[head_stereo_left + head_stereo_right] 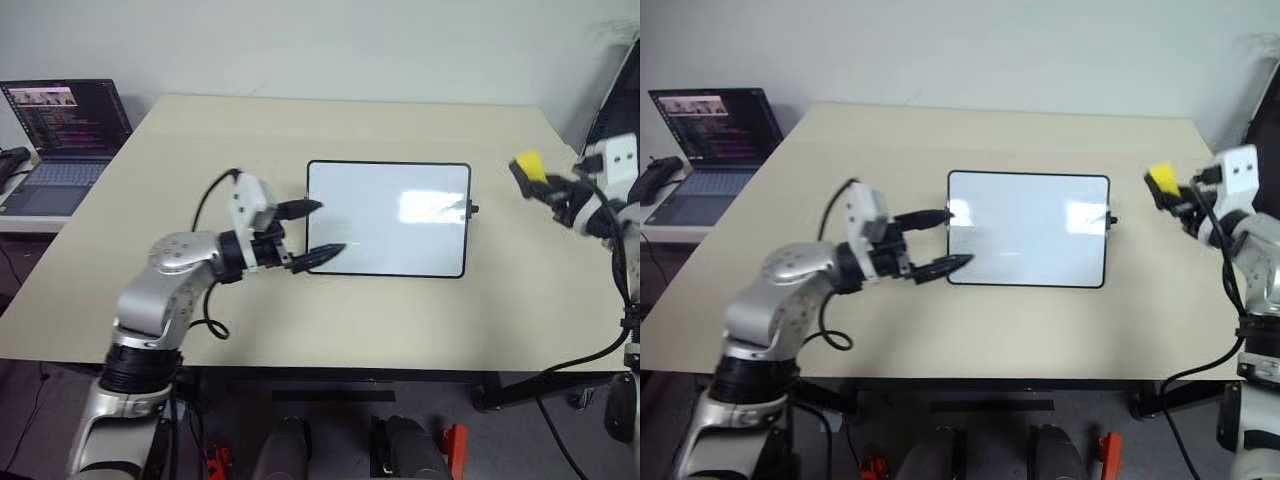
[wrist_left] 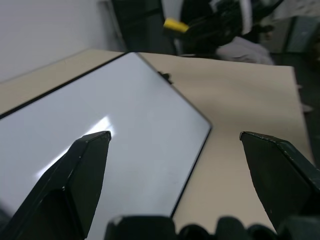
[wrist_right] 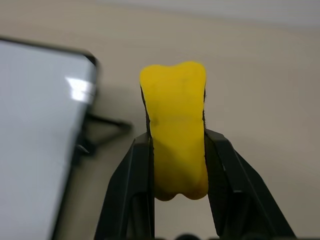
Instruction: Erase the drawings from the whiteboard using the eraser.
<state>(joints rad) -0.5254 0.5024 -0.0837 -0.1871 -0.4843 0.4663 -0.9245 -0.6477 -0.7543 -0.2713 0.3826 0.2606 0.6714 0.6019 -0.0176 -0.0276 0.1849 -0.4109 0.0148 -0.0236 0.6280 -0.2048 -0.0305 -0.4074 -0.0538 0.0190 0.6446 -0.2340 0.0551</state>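
Right tool (image 1: 548,190) pinches the small bright yellow eraser block (image 3: 176,135) off the beige bench (image 1: 420,310), right of the glossy black-framed whiteboard (image 1: 388,218); left tool (image 1: 318,232), spread wide at its edge, hovers without holding it.

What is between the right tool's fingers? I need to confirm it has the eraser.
The yellow eraser, clamped between the right tool's fingers. Only its sides are covered by them.

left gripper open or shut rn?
Open. The left gripper has its two black fingers spread wide over the whiteboard's left edge, nothing between them.
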